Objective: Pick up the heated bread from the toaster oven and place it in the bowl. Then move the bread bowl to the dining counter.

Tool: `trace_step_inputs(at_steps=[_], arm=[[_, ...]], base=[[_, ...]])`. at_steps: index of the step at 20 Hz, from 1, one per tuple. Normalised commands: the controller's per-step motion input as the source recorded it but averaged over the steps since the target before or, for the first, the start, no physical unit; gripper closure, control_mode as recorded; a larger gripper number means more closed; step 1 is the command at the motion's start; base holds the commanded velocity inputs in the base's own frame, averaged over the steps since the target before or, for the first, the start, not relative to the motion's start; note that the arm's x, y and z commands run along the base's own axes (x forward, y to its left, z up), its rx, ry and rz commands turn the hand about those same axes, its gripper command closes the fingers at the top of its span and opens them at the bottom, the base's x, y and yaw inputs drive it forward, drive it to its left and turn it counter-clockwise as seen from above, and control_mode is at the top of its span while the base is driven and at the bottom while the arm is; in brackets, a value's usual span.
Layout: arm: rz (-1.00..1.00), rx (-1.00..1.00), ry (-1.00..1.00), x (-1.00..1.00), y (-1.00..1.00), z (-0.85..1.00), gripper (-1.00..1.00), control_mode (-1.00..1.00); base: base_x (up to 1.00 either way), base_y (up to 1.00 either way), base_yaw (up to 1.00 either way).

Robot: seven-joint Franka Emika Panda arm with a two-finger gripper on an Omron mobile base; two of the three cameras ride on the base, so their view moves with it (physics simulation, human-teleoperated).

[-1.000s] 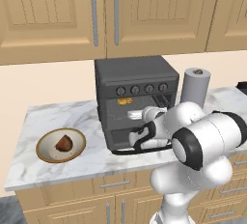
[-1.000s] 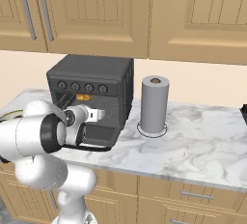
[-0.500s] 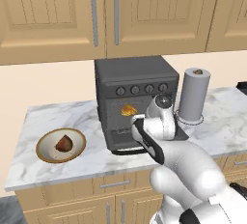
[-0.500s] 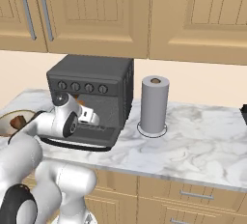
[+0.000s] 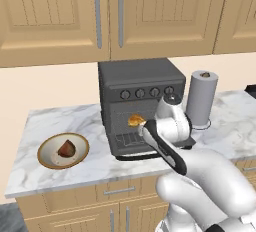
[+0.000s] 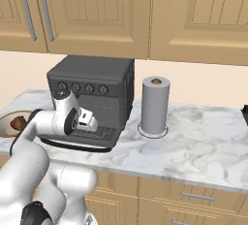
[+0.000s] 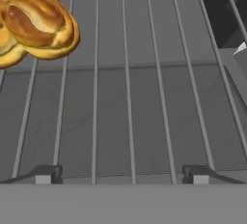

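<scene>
Left base view: your arm has swung round from the side and now reaches into the open toaster oven [image 5: 137, 93], wrist over the dropped door. So you're on the reach-in step; nothing is grabbed yet. The bread [image 5: 135, 121] sits on the rack inside, just left of the wrist. The bowl [image 5: 63, 150] waits on the bench [image 5: 30, 141] well to the left, with a dark brown chunk [image 5: 65, 148] in it.

Right base view: the hand is still at the oven mouth, with the gripper [image 6: 95, 122] over the rack. The bowl peeks out at the left edge behind your arm.

Hand view: jaws are wide apart, tips low over the wire rack [image 7: 144, 102], with nothing between them. The bread lies top left, ahead of the jaws and off to the left, not lined up. You'd likely need to shift left and go deeper before closing.
</scene>
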Motion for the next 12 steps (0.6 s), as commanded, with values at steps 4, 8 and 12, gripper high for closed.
trace_step_inputs(at_steps=[4,8,12], arm=[[0.0,0.0,-0.24,-0.72,0.29,0.18,-1.0,-1.0],[0.07,-0.01,-0.2,-0.09,0.39,0.81,-1.0,-1.0],[0.09,-0.03,-0.01,0.13,0.29,0.71,-1.0,-1.0]], base=[[0.0,0.0,0.0],[0.0,0.0,0.0],[0.0,0.0,0.0]])
